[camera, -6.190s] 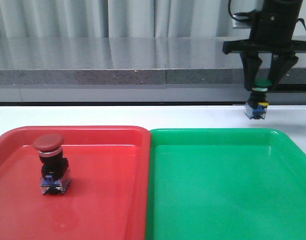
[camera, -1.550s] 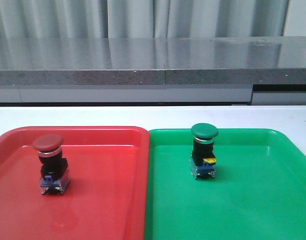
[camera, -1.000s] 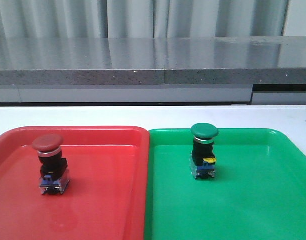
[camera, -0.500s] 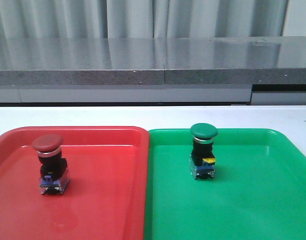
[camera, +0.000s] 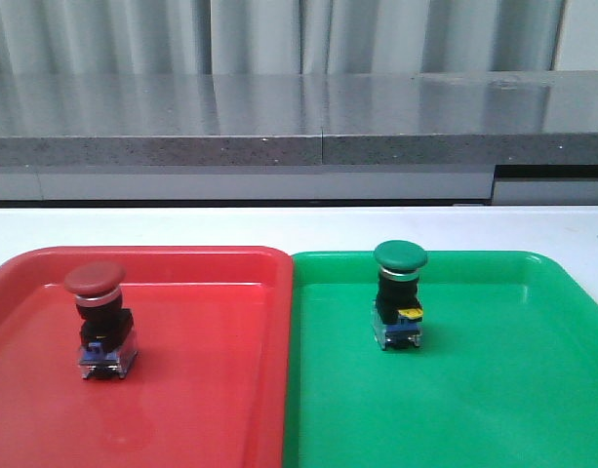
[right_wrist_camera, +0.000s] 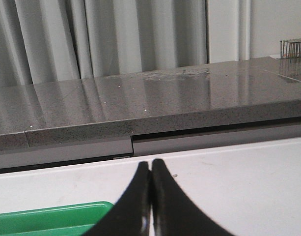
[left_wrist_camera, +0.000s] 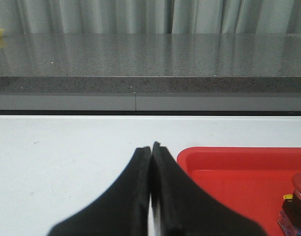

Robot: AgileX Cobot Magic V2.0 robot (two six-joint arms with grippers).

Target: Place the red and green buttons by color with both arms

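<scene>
Setting: white counter (camera: pixel 279 226) in front of a grey speckled ledge and pale curtains.
Red tray (camera: pixel 201 390): nearest left, rim touching the green one, there to receive the matching colour.
Red button (camera: pixel 97 322): upright in the left part of the red tray, cap up on its blue-and-clear base; stable, colour matched.
Green tray (camera: pixel 494 390): nearest right, side by side with the red.
Green button (camera: pixel 397 294): upright in the left, farther part of the green tray, a little beyond the red button; also matched.
Left claw (left_wrist_camera: pixel 151 146): clenched on nothing, over bare counter left of the red tray, clear of the button.
Right claw (right_wrist_camera: pixel 150 167): clenched, empty, off the near right corner of the green tray.
Progress: sorting apparently finished; both claws parked clear, probably to avoid toppling the upright buttons.
</scene>
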